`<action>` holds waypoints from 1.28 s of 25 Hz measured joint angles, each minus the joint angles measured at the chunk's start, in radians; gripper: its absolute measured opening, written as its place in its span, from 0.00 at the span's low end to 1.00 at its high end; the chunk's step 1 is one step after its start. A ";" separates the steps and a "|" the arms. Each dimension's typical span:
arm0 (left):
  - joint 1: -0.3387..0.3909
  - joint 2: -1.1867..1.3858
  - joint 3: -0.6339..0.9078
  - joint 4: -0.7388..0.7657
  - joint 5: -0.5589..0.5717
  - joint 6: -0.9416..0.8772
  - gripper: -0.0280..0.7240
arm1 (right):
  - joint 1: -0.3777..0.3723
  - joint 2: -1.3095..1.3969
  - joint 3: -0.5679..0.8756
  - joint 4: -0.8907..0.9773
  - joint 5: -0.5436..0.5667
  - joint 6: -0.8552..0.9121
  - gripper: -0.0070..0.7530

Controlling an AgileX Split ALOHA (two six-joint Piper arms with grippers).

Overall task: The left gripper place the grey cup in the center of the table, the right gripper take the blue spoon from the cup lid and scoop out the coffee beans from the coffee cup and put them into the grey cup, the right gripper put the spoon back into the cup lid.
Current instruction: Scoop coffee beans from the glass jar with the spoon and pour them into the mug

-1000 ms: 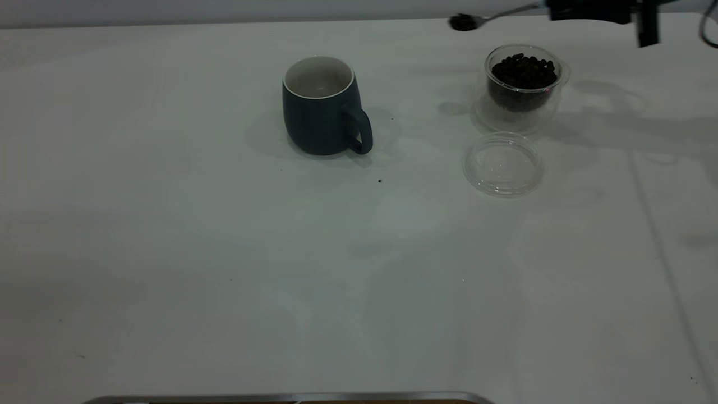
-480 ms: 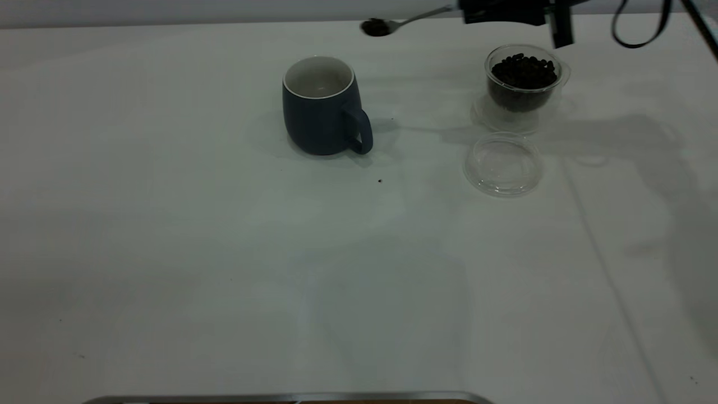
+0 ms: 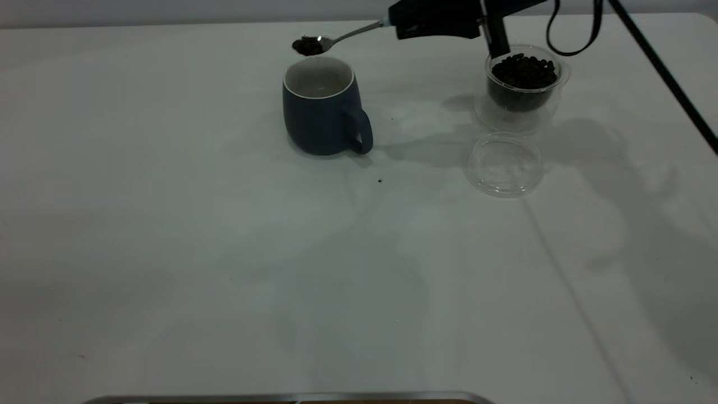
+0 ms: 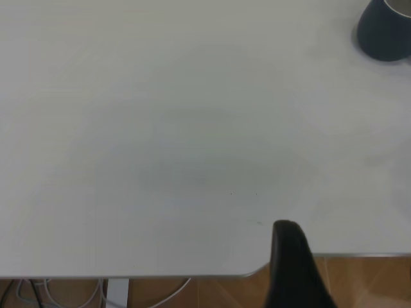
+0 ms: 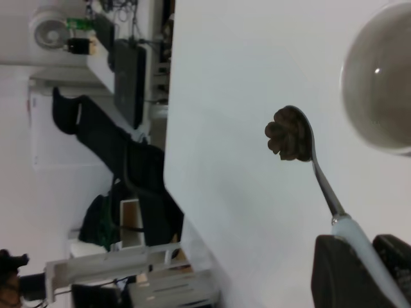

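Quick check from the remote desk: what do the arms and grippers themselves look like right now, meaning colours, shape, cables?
The right gripper is a matte black, boxy body with blocky black fingers and no visible markings. A black cable loops down behind it, and a thin straight black line slants off toward the table's right edge. Of the left gripper only one dark, round-tipped black finger shows, so no cables or markings can be made out.

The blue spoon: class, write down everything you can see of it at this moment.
The blue spoon has a shiny steel bowl and neck and a pale blue handle. The right hand grips the handle, holding it in the air, about level. Its bowl carries a small heap of dark coffee beans and sits just behind the grey cup's rim, touching nothing else.
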 joint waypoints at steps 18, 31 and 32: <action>0.000 0.000 0.000 0.000 0.000 0.001 0.70 | 0.039 0.000 0.000 0.015 -0.205 -0.269 0.14; 0.000 0.000 0.000 0.000 0.000 0.001 0.70 | 0.049 -0.087 0.000 -0.068 -0.257 -0.525 0.14; 0.000 0.000 0.000 0.000 0.000 0.001 0.70 | 0.049 -0.107 0.000 -0.095 -0.259 -0.523 0.14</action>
